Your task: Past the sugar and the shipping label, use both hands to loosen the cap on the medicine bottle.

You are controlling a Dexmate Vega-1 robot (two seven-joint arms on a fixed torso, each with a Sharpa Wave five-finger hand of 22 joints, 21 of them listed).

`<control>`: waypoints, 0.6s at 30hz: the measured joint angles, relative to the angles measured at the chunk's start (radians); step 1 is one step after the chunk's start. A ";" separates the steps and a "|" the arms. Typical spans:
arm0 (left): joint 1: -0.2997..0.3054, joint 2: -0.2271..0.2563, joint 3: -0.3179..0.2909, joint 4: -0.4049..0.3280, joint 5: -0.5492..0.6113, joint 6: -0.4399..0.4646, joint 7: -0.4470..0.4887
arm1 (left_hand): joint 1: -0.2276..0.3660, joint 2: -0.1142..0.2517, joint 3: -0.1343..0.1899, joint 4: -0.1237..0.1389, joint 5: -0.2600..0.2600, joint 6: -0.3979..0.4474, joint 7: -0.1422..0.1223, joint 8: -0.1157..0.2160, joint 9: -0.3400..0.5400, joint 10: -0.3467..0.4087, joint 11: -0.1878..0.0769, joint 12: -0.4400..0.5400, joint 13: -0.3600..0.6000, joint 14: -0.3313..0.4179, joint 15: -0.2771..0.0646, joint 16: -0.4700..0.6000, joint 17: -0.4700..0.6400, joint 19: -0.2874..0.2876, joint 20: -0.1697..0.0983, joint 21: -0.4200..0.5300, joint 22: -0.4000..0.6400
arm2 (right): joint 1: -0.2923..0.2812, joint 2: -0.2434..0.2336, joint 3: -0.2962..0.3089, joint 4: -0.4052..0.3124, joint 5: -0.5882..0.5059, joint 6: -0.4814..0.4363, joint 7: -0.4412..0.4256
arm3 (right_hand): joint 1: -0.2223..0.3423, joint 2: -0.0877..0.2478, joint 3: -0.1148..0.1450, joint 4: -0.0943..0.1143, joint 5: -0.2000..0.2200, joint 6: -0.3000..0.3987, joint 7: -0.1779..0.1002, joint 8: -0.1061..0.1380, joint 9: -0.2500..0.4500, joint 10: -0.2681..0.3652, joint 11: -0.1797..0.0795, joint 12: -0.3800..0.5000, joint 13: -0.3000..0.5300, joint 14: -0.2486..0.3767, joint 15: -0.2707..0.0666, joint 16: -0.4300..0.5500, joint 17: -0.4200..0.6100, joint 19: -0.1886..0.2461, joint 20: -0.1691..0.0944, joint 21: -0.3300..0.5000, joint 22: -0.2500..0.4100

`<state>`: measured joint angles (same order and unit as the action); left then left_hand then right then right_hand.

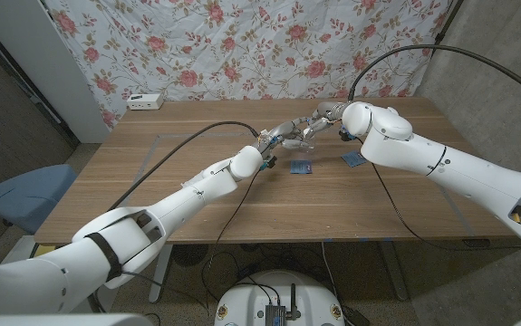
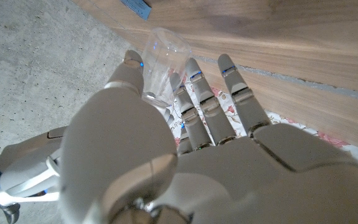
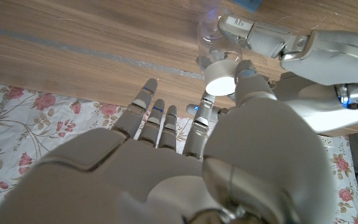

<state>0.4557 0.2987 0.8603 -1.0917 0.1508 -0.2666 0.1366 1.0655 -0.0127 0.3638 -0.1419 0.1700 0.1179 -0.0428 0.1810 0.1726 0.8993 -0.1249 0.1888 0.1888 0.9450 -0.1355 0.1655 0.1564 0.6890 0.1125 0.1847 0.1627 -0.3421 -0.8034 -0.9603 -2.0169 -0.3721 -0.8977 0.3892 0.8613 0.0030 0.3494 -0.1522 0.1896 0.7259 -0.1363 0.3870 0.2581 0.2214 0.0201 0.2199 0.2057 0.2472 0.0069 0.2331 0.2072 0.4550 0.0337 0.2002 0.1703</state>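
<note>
Over a wooden table (image 1: 151, 181) backed by floral cloth (image 1: 242, 45), the left hand (image 1: 283, 138) grasps a clear medicine bottle (image 2: 164, 62) held in the air while the right hand (image 1: 325, 116) closes on its white cap (image 3: 222, 78). Light, slick plastic (likely thin-walled) wants a firm body grip and fingertips on the cap's rim.

Makeshift lab: floral backdrop (image 1: 242, 45), concrete wall (image 1: 487, 281)

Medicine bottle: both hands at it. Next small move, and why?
Probably a short twist of the white cap by the right hand, with the left hand steadying the clear medicine bottle. The right wrist view shows the right hand's thumb and a finger closing on the cap, and the left hand's fingers wrap the body.
</note>
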 measured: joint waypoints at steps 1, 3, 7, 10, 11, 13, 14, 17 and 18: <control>0.000 0.000 0.000 0.000 0.000 0.000 0.000 | 0.000 0.000 0.000 0.000 -0.001 0.000 0.000 0.000 0.000 0.000 0.000 0.000 0.000 0.000 0.000 0.000 0.000 0.000 0.000 0.000 0.000 | 0.000 0.000 0.001 0.001 0.000 0.000 0.000 | 0.001 0.001 0.003 -0.003 0.000 0.003 -0.003 0.003 0.000 0.000 -0.014 0.000 -0.001 0.006 -0.002 0.001 0.000 0.002 -0.002 0.000 0.000; -0.002 -0.001 0.000 0.002 0.000 0.000 0.000 | -0.002 0.001 0.000 0.000 -0.001 0.000 0.000 0.000 0.000 0.000 0.000 0.000 0.000 0.000 0.000 0.000 0.000 0.000 0.000 0.000 0.000 | -0.001 0.001 0.002 0.002 -0.001 0.004 -0.003 | 0.003 0.003 0.004 -0.004 0.000 0.010 -0.006 0.009 0.000 0.002 -0.033 0.000 -0.001 0.010 -0.007 0.001 0.000 0.005 -0.005 0.000 0.000; -0.003 -0.001 0.001 0.004 0.000 0.000 -0.001 | -0.006 0.001 0.000 0.000 -0.001 0.000 0.000 0.000 0.000 0.000 0.000 0.000 0.000 0.000 0.000 0.000 0.000 0.000 0.000 0.000 0.001 | -0.003 0.002 0.003 0.004 -0.002 0.007 -0.006 | 0.013 0.013 0.004 -0.004 0.000 0.014 -0.003 0.009 -0.002 0.000 -0.049 0.000 -0.001 0.010 -0.007 0.001 0.000 0.005 -0.005 0.000 0.000; -0.003 -0.002 0.001 0.004 0.000 0.000 -0.001 | -0.008 0.003 0.000 0.000 -0.001 0.000 0.000 0.000 0.000 0.000 0.000 0.000 0.000 0.000 0.000 0.000 0.000 0.000 0.000 0.000 0.003 | -0.005 0.002 0.005 0.005 -0.003 0.010 -0.008 | 0.018 0.017 0.008 -0.008 0.000 0.020 -0.009 0.013 -0.005 0.004 -0.056 0.000 -0.001 0.010 -0.007 0.001 0.000 0.005 -0.005 0.000 0.000; -0.003 -0.002 0.001 0.004 0.000 0.000 -0.001 | -0.008 0.003 0.000 0.000 -0.001 0.000 0.000 0.000 0.000 0.000 0.000 0.000 0.000 0.000 0.000 0.000 0.000 0.000 0.000 0.000 0.003 | -0.006 0.003 0.006 0.006 -0.003 0.010 -0.008 | 0.018 0.018 0.008 -0.008 0.000 0.019 -0.009 0.013 -0.005 0.004 -0.056 0.000 -0.001 0.010 -0.007 0.001 0.000 0.005 -0.005 0.000 0.000; -0.003 -0.002 0.001 0.004 -0.001 0.000 -0.001 | -0.008 0.003 0.000 0.000 -0.002 0.000 0.000 0.000 0.000 0.000 0.000 0.000 -0.001 0.000 0.000 0.000 0.000 0.000 0.000 0.000 0.003 | -0.007 0.003 0.007 0.006 -0.003 0.013 -0.008 | 0.024 0.024 0.008 -0.008 0.000 0.019 -0.009 0.013 -0.005 0.007 -0.060 0.000 -0.001 0.014 -0.011 0.001 0.000 0.005 -0.005 0.000 0.000; -0.003 -0.002 0.001 0.004 -0.001 0.000 -0.001 | -0.008 0.003 0.000 0.000 -0.002 0.000 0.000 0.000 0.000 0.000 0.000 -0.001 -0.001 0.000 0.000 0.000 0.000 0.000 0.000 0.000 0.002 | -0.008 0.003 0.008 0.006 -0.003 0.014 -0.009 | 0.025 0.025 0.008 -0.008 0.000 0.019 -0.009 0.013 -0.006 0.009 -0.062 0.000 -0.001 0.015 -0.012 0.001 0.000 0.005 -0.005 0.000 0.000; -0.003 -0.003 0.001 0.004 -0.001 0.000 -0.001 | -0.008 0.003 0.000 0.000 -0.002 0.000 0.000 0.000 0.000 0.000 0.000 -0.001 -0.001 0.000 0.000 0.000 0.000 0.000 0.000 0.000 0.000 | -0.010 0.003 0.012 0.007 -0.003 0.017 -0.009 | 0.032 0.032 0.016 -0.009 0.003 0.019 -0.009 0.013 -0.006 0.005 -0.066 -0.006 -0.001 0.015 -0.012 0.001 0.000 0.005 -0.005 0.000 0.000; -0.003 -0.003 0.001 0.004 -0.001 0.001 -0.001 | -0.008 0.003 0.000 0.000 -0.002 0.000 0.000 0.000 0.000 0.000 0.000 -0.001 -0.001 0.000 0.000 0.000 0.000 0.000 0.000 0.000 0.001 | -0.011 0.003 0.013 0.007 -0.003 0.017 -0.009 | 0.039 0.033 0.016 -0.008 0.003 0.019 -0.009 0.013 -0.006 0.004 -0.067 -0.007 -0.001 0.015 -0.012 0.001 0.000 0.005 -0.005 0.000 0.000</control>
<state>0.4522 0.2959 0.8617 -1.0875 0.1495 -0.2657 0.1353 1.0579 -0.0099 0.3637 -0.1420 0.1680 0.1178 -0.0428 0.1810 0.1726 0.8992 -0.1250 0.1879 0.1879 0.9450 -0.1354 0.1654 0.1564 0.6891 0.1125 0.1847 0.1638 -0.3530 -0.8008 -0.9475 -2.0099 -0.3748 -0.8805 0.3801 0.9002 0.0362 0.3658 -0.1602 0.1928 0.7453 -0.1450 0.3998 0.2526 0.2249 -0.0470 0.2130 0.2045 0.2627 -0.0054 0.2344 0.2072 0.4600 0.0288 0.2000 0.1703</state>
